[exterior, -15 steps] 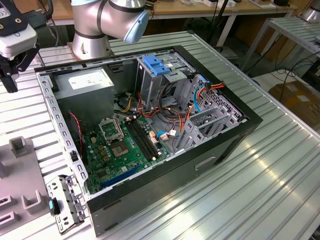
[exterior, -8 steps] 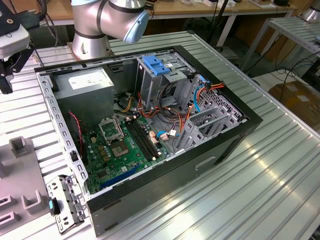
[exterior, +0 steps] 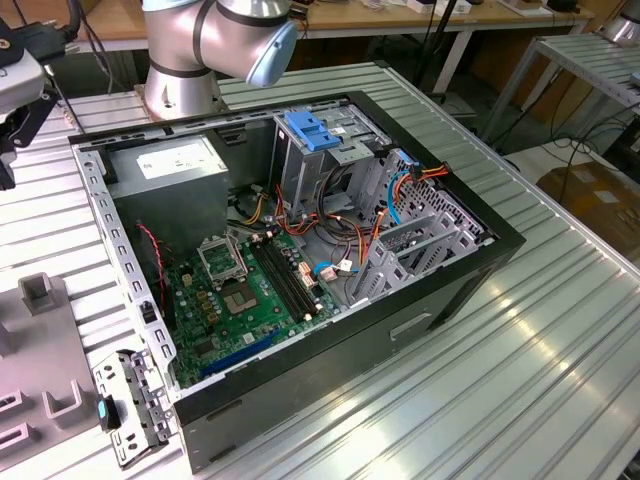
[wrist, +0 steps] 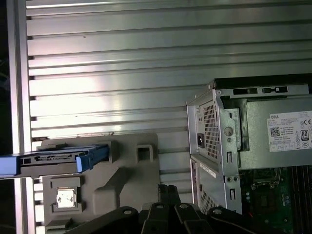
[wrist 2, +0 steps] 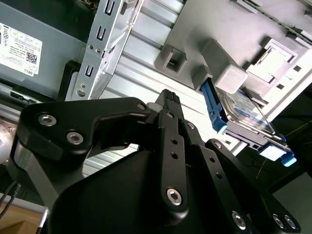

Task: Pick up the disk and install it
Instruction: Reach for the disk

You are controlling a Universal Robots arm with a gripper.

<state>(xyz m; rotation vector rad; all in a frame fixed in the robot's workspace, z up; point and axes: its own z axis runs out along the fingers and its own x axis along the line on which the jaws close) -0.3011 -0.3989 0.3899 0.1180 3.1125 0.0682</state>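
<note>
On the ribbed aluminium table (exterior: 530,400) an open black computer case (exterior: 450,290) lies on its side, its inside facing up. The silver robot arm (exterior: 200,45) stands on the table behind the case in the exterior view. Inside the case, a grey power supply (exterior: 170,175) with a white sticker sits in one corner, and a green motherboard (exterior: 250,290) covers the floor beside it. Red, orange and blue cables run across to the metal drive cage, which is topped by a ridged blue latch (exterior: 312,132).

Beside the case, at the exterior view's left, a grey moulded fixture (wrist: 126,170) rests on the table. The black gripper (wrist 2: 168,97) hangs over the table between the case and this fixture. Its jaws look pressed together with nothing between them.

The disk (wrist 2: 243,114) sits in the fixture, well apart from the gripper. Its blue frame runs along its edges. In the first wrist view it is seen edge-on, sticking out past the fixture's side. It is not yet in the case.
</note>
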